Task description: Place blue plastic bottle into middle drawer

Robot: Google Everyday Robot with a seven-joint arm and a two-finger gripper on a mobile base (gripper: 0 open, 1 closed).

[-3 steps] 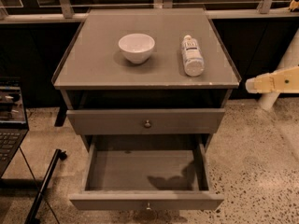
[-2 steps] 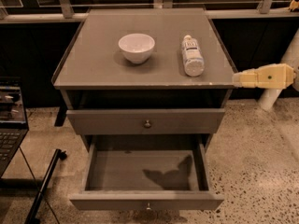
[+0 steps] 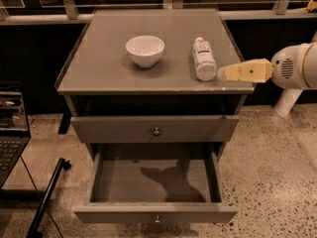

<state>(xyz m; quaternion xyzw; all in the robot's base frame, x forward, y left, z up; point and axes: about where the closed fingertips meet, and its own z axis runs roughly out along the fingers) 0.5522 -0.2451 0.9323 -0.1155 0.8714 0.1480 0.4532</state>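
Geometry: blue plastic bottle (image 3: 204, 59) lies flat on the right side of the counter (image 3: 99, 73), long axis near-far, cap at the far end. Your tool (image 3: 223, 74) sits just right of its near end, pointing left; it's spread. Label pale blue, text unreadable. Middle drawer (image 3: 156, 213) is open below.

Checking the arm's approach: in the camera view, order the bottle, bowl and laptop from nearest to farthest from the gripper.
The gripper is by the cabinet's front right corner.
1. Bottle, lying just left of it.
2. Bowl, farther left on top.
3. Laptop, far left, lower down.
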